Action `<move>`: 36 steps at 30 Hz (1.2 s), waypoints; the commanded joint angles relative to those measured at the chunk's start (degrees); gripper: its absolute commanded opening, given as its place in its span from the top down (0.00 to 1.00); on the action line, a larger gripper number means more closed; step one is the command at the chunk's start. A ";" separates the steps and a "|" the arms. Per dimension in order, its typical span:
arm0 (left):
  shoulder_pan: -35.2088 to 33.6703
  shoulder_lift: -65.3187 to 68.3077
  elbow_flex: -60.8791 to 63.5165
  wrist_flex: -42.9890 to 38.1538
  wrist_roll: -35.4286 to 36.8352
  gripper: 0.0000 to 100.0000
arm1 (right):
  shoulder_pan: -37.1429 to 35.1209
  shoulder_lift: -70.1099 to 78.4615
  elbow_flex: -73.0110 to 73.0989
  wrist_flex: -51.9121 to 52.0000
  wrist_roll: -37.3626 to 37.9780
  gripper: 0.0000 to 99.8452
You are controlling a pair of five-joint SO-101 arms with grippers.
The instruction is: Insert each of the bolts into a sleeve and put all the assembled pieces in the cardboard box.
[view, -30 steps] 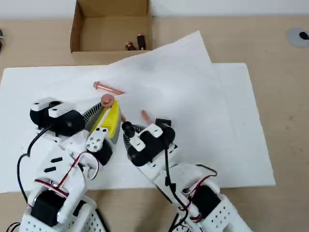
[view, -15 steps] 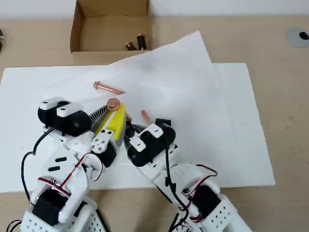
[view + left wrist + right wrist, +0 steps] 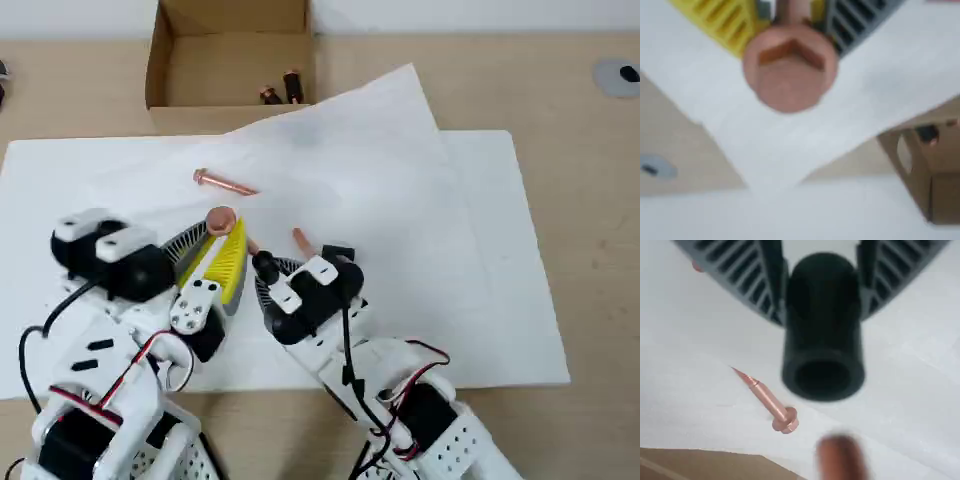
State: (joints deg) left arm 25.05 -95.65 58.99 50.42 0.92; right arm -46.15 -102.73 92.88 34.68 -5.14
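Grippers from above: your left gripper (image 3: pixel 222 232) sits over the near left of the paper (image 3: pixel 420 200). Its yellow and grey jaws are closed on a bolt (image 3: pixel 221 218) whose head points to the far side. Just to its right, your right gripper (image 3: pixel 263 262) is clamped on a black sleeve (image 3: pixel 265 266). A loose bolt (image 3: pixel 225 183) lies flat on the paper beyond both, apart from them. A short copper piece (image 3: pixel 300 238) lies just beside the right gripper; you cannot tell what it is. The box (image 3: pixel 160 60) stands at the far side, just beyond the paper, with two assembled pieces (image 3: pixel 282 90) in its near right corner.

Left wrist: the bolt's hex head faces you, pinched between the yellow finger (image 3: pixel 715 20) and the grey finger (image 3: pixel 860 20). The box shows past the paper's edge.

Right wrist: the sleeve sits gripped between two grey fingers (image 3: pixel 740 270), its open end toward you. The loose bolt lies beyond it, near a blurred copper shape (image 3: pixel 842 457).
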 commanded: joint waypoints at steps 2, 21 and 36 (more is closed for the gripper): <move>0.70 4.88 -6.68 1.76 3.69 0.99 | -0.57 -0.57 -3.21 -1.32 0.18 0.99; 3.08 7.52 -6.15 4.22 6.24 0.99 | -0.57 -0.57 -3.30 -1.32 0.18 0.99; 2.55 7.25 -1.23 0.00 3.25 0.99 | -0.57 -0.57 -3.38 -1.32 0.18 0.99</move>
State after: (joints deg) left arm 27.60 -88.62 56.88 52.53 4.79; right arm -46.15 -102.73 92.97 34.68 -5.14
